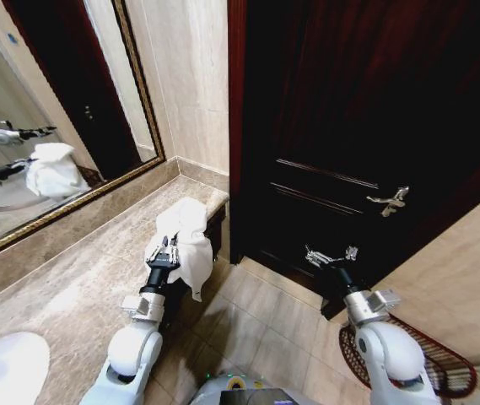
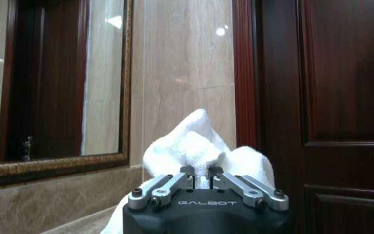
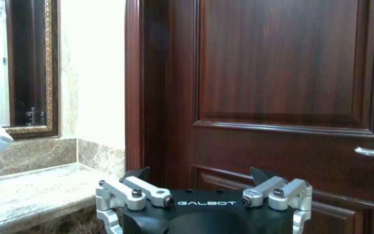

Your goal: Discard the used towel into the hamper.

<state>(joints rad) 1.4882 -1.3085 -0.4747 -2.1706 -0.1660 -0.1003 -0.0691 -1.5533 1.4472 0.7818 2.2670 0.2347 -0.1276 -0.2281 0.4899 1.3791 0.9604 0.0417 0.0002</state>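
My left gripper (image 1: 166, 251) is shut on the white towel (image 1: 186, 236), a crumpled bundle that hangs by the far end of the marble counter (image 1: 79, 270). In the left wrist view the fingers (image 2: 174, 181) pinch the towel (image 2: 196, 141) just in front of the camera. My right gripper (image 1: 329, 256) stands open and holds nothing in front of the dark door. The right wrist view shows its jaws spread wide apart on the right gripper (image 3: 200, 176). The hamper (image 1: 442, 364), a reddish-brown wire basket, stands on the floor at the lower right, partly hidden behind my right arm.
A dark wooden door (image 1: 366, 126) with a metal handle (image 1: 390, 201) fills the wall ahead. A gold-framed mirror (image 1: 45, 126) hangs over the counter. A white sink (image 1: 3, 369) sits at the counter's near end. Beige floor tiles (image 1: 256, 329) lie between my arms.
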